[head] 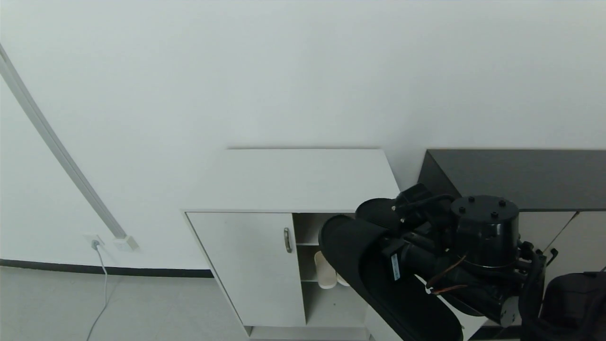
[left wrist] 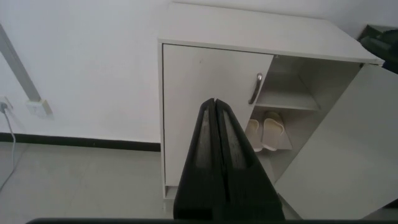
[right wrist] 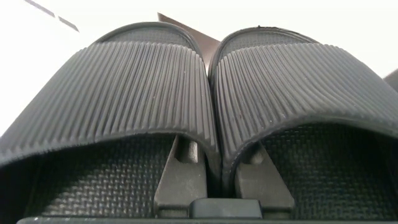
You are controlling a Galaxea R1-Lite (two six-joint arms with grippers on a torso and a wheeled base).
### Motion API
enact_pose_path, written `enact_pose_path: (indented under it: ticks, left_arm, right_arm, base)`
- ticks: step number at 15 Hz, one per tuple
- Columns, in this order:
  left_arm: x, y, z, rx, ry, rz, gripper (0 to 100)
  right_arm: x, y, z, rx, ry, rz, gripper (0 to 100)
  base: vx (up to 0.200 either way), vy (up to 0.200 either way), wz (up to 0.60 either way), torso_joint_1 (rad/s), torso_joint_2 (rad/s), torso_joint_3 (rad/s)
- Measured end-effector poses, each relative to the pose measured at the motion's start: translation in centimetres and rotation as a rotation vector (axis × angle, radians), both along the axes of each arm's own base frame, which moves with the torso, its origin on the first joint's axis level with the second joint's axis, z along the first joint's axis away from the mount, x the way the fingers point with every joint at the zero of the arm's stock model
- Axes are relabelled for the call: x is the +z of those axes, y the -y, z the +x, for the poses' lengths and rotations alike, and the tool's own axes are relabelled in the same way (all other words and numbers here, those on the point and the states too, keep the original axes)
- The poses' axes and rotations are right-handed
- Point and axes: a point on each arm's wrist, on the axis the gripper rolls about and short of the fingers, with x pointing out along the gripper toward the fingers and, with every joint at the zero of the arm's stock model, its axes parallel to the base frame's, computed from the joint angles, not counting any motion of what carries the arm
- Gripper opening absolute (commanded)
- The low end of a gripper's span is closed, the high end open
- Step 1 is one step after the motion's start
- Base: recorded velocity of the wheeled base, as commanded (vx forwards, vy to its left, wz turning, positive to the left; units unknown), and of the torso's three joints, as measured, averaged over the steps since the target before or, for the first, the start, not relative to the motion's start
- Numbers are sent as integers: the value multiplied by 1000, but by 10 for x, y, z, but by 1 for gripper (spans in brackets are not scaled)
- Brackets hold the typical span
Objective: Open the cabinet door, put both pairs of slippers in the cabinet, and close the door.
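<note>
Holding the black slippers [head: 374, 270] before the cabinet's [head: 303, 180] open R half, the R gripper [right wrist: 214, 155] is clamping the pair's 2 inner walls together, 1 finger inside each shoe. L gripper [left wrist: 215, 143] is hanging shut & empty, facing the cabinet front. White slippers [left wrist: 264, 132] are sitting on the cabinet's mid shelf. Judged: pair 2 is going in next. Rec: be feeding it toes-first onto a free shelf, clearing the open door [left wrist: 348, 155], releasing only when the soles are resting.

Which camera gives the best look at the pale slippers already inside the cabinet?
The left wrist view: both pale slippers sit side by side in clear sight. The head view catches them partly hidden behind the black slippers. The right wrist view faces the black slippers instead.
</note>
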Motion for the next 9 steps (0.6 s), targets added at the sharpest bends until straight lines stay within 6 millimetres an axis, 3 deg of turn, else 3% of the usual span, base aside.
enact_pose_path:
  ticks: [6, 9]
  left_arm:
    - [0, 0, 0, 0, 0, -1, 0]
    - [0, 0, 0, 0, 0, -1, 0]
  right_arm:
    - [-5, 0, 0, 5, -12, -13, 0]
    - [-7, -1, -2, 13, -17, -19, 0]
  base:
    - [0, 0, 0, 0, 0, 0]
    - [0, 0, 0, -113, 232, 129]
